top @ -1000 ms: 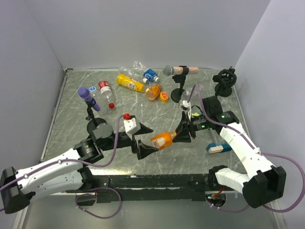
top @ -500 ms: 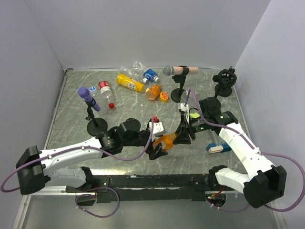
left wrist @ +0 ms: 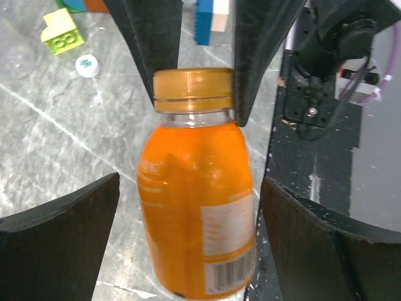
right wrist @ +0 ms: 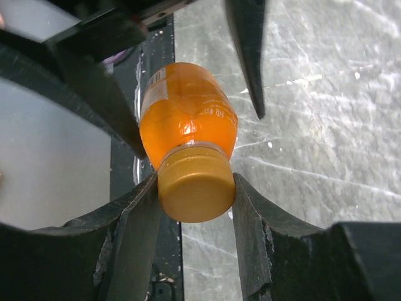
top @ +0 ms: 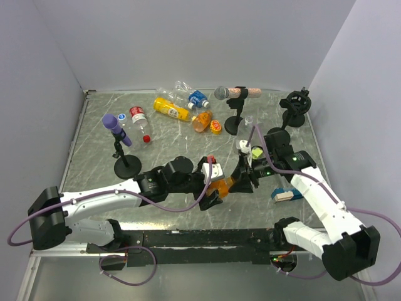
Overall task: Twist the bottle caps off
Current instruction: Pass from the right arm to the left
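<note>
A stubby orange bottle (top: 220, 185) hangs level above the table near the front middle. My right gripper (top: 240, 182) is shut on its orange-brown cap (right wrist: 195, 188), one finger on each side. My left gripper (top: 212, 188) is open and straddles the bottle's body (left wrist: 194, 188); its fingers (left wrist: 62, 244) stand a little off both sides. The cap also shows in the left wrist view (left wrist: 193, 88), between the right gripper's fingers. More bottles lie at the back: a yellow one (top: 170, 110), a clear one with a blue cap (top: 195, 98), an orange one (top: 202, 120) and a clear red-labelled one (top: 138, 116). A red cap (top: 146, 138) is on its end.
A purple-headed microphone (top: 116, 130) stands on its base at the left and a grey-headed one (top: 223, 93) at the back. A black stand (top: 296, 105) is at the back right. A blue-and-white block (top: 285, 194) and a yellow-green block (top: 255, 150) lie by the right arm.
My left arm has swung right, and its open gripper has come around the orange bottle's body. My right gripper has kept its hold on the cap and shifted slightly.
</note>
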`<state>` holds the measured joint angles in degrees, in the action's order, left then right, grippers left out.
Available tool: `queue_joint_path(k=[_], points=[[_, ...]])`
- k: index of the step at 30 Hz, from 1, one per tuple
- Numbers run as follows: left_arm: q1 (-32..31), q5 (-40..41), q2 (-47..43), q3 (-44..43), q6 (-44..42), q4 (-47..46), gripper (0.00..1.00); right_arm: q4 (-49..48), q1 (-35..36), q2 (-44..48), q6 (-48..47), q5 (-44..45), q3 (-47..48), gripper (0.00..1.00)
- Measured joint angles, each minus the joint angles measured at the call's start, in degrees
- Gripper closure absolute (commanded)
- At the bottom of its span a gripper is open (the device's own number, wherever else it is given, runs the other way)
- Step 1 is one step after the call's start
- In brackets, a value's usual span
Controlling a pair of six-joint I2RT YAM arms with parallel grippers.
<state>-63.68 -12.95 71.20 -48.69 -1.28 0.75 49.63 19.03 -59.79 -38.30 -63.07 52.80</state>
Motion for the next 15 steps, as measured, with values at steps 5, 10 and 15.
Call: queue_joint_path(k=[5,10,15], points=[[0.1,-3.8,-0.1,0.0,0.1,0.2,0.03,-0.3,1.1,5.1,-3.8,-1.4,-3.5,0.95],[0.1,-5.7,0.3,0.0,0.4,0.4,0.01,-0.3,1.8,5.7,-5.5,-1.7,-4.0,0.95],[0.1,-6.7,3.3,-1.6,0.7,0.9,0.15,-0.4,1.8,5.1,-5.6,-1.9,-4.0,0.95]])
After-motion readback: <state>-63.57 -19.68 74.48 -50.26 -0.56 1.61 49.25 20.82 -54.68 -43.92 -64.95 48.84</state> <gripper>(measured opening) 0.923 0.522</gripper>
